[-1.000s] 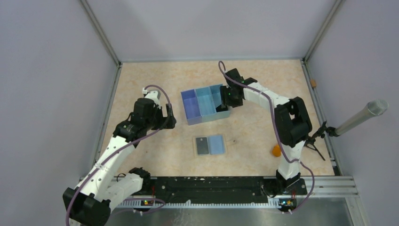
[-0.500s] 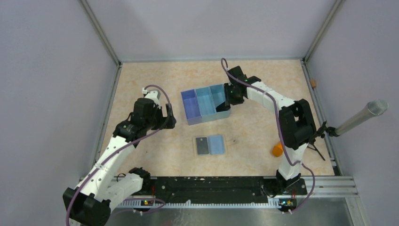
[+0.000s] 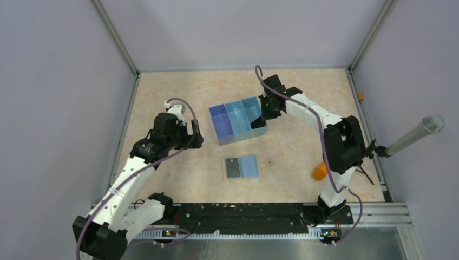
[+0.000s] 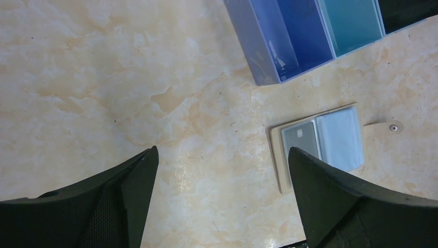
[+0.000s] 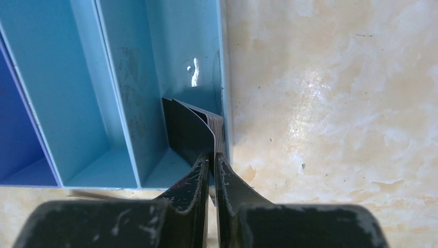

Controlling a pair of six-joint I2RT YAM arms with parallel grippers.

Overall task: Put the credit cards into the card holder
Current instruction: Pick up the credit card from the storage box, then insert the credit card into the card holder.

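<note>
The credit cards (image 5: 192,130) stand on edge as a small stack with a dark front face, in the right compartment of the blue tray (image 5: 116,103), leaning on its right wall. My right gripper (image 5: 212,156) is shut on the stack's near edge, and the fingertips pinch the thin card edges. From above, the right gripper (image 3: 264,110) sits at the right end of the tray (image 3: 230,136). The beige card holder (image 3: 225,168) lies open on the table with a dark card and a light-blue one in its pockets. My left gripper (image 4: 222,155) hangs open over bare table, left of the card holder (image 4: 276,155).
An orange object (image 3: 319,171) lies by the right arm's base. A smaller orange bit (image 3: 360,96) sits at the right wall. A grey cylinder (image 3: 417,135) pokes in from the right. Walls close off three sides of the table.
My right gripper has closed from half open onto the cards in the tray's right compartment, and the tray has shifted slightly. The left arm has not moved.
</note>
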